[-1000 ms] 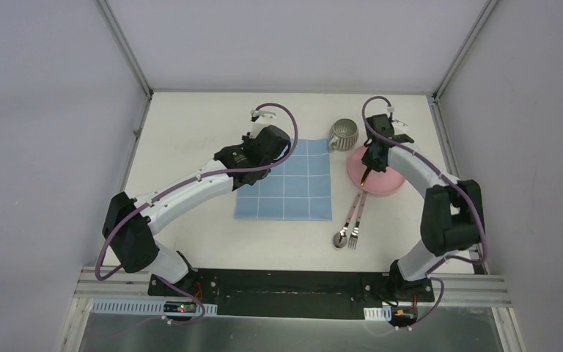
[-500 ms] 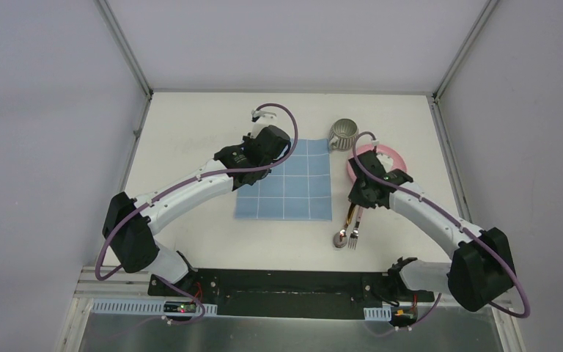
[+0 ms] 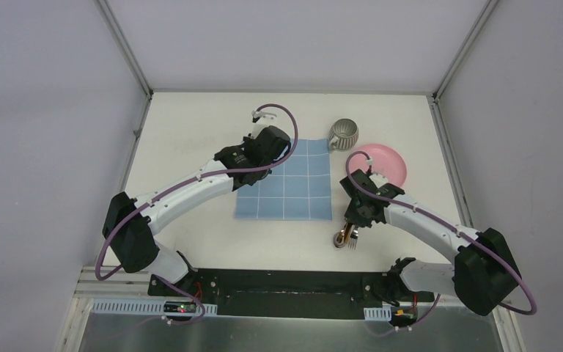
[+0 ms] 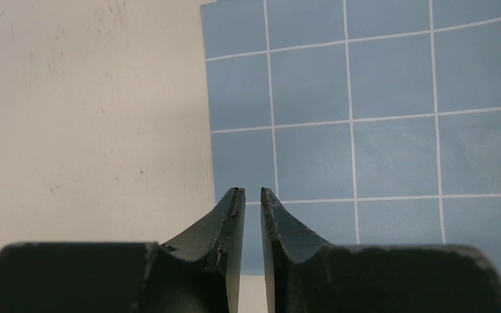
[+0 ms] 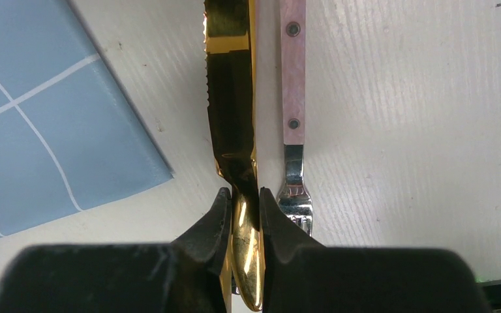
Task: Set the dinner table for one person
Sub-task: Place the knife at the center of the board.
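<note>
The off-white dinner table (image 3: 190, 132) carries a light-blue grid cloth (image 3: 289, 187), a pink plate (image 3: 383, 163) and a grey mug (image 3: 346, 134). My right gripper (image 3: 353, 220) is shut on a gold knife (image 5: 233, 117), held just above the table right of the cloth's near corner (image 5: 52, 130). A pink-handled fork (image 5: 293, 78) lies beside the knife. A spoon bowl (image 3: 339, 240) and the fork tines (image 3: 352, 242) show in the top view. My left gripper (image 4: 249, 191) is empty, its jaws almost touching, and hovers over the cloth's far left corner (image 3: 278, 143).
Aluminium rails edge the table; the right one (image 3: 447, 154) runs close to the plate. The mug stands just far-left of the plate, next to the cloth's far right corner. Bare tabletop (image 4: 91, 117) lies left of the cloth.
My right arm has swung from over the pink plate toward the near edge, carrying the gold knife to a spot over the fork and spoon. The left arm has not moved.
</note>
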`<move>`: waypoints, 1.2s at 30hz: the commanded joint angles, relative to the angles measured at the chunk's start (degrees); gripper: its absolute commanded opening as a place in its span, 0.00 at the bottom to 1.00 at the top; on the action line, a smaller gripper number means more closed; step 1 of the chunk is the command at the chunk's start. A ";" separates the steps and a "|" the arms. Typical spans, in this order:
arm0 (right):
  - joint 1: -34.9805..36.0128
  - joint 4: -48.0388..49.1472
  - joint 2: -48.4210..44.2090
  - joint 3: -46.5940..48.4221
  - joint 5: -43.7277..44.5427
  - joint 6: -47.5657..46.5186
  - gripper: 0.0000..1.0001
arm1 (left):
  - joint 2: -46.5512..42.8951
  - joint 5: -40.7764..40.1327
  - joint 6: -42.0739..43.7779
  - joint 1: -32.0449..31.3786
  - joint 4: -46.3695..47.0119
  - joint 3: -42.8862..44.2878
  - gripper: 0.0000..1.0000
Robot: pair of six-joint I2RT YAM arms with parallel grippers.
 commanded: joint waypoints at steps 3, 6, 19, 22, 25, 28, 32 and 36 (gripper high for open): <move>1.00 0.95 -1.14 -0.27 0.23 2.32 0.00 | -1.50 0.70 -1.44 -0.80 -0.08 -0.56 0.17; 1.26 1.21 -0.44 -0.05 0.20 2.56 0.03 | -1.75 0.62 -1.51 -0.88 -0.09 -0.74 0.18; 1.57 0.65 1.01 0.50 1.34 2.93 0.27 | -2.20 -0.22 -1.61 -0.99 0.04 -1.47 0.19; 1.52 0.70 2.38 0.47 1.32 2.98 0.32 | -2.15 -0.35 -1.61 -0.96 -0.01 -1.55 0.19; 1.57 0.98 3.39 0.77 0.85 2.64 0.37 | -2.16 -0.56 -1.61 -0.98 -0.03 -1.64 0.19; 1.66 -0.82 2.75 3.79 2.23 1.46 0.39 | -2.24 -1.09 -1.45 -0.95 -0.02 -1.58 0.19; 1.65 -5.58 0.00 11.70 8.01 -0.85 0.52 | -2.00 -0.94 -1.05 -0.94 -0.03 -0.75 0.19; 1.30 -8.06 -0.21 18.38 14.20 -3.26 0.66 | -1.67 -0.62 -0.92 -0.98 -0.07 -0.11 0.19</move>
